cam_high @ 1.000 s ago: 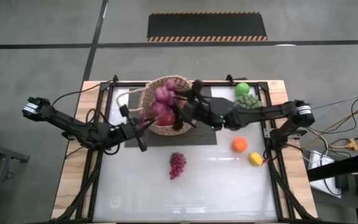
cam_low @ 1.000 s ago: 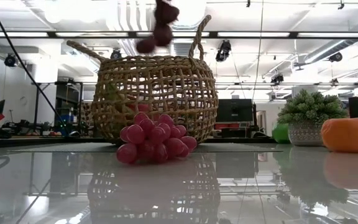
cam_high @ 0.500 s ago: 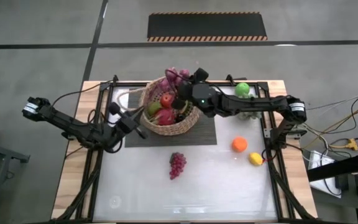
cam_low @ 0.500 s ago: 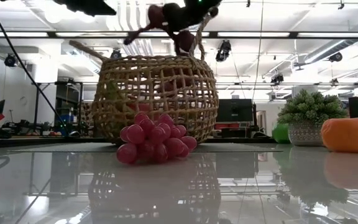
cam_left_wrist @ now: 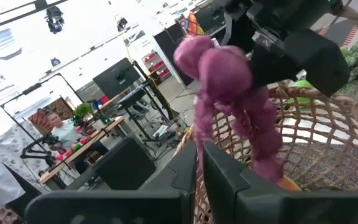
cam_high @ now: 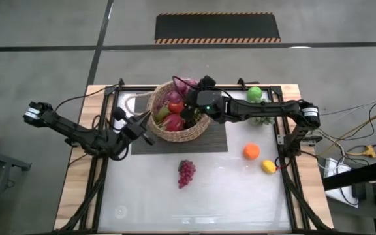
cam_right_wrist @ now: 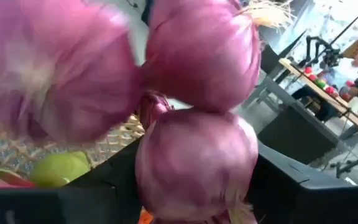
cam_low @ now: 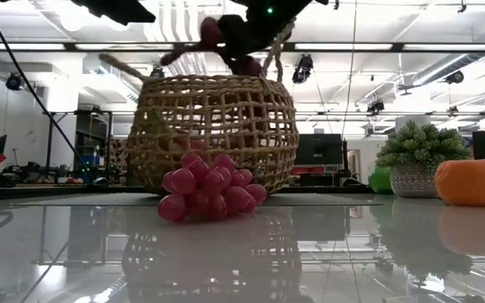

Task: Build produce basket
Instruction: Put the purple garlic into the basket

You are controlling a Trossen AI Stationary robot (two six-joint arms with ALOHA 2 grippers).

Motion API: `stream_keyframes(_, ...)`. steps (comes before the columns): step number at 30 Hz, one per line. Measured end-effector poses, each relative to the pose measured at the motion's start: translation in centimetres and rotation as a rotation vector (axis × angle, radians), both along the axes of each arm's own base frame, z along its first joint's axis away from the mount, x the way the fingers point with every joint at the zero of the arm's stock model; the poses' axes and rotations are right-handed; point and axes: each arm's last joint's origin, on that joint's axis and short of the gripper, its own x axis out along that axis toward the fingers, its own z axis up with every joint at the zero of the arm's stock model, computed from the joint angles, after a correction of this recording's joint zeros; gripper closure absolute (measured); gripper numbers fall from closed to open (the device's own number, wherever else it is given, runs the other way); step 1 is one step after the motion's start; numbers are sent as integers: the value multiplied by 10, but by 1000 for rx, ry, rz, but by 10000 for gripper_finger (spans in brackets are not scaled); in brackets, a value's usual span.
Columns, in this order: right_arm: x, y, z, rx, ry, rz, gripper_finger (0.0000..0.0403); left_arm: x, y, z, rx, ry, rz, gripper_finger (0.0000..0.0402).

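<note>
Holding one string of red onions, basket (cam_high: pixel 198 127), grape bunch (cam_high: pixel 186 172)

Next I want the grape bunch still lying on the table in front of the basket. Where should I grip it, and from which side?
Judging by the high view, come straight down on the grape bunch, which lies flat on the table with open space around it. Close across its narrower width near the wide middle; the low view shows a lumpy mound of round grapes, so a pinch on a single grape would likely slip.

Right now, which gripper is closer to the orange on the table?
Right. The right gripper hangs over the basket, holding a string of red onions, up-left of the orange. The left gripper sits beyond the basket's opposite side, farther off.
</note>
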Motion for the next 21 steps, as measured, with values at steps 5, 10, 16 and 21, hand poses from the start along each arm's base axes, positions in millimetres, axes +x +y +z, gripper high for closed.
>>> stream_keyframes(5, -1, -5, -1, 14, -6, -22, 161, 0, 0, 0, 0, 0, 0, 391)
stream_keyframes(10, -1, -6, 4, 20, -21, -29, 145, 0, 0, 0, 0, 0, 0, 391)
stream_keyframes(16, 0, -3, 6, 157, -60, 65, 140, 0, 0, 0, 0, 0, 0, 391)
stream_keyframes(21, -4, -12, 0, 250, -68, 16, 136, 0, 0, 0, 0, 0, 0, 391)
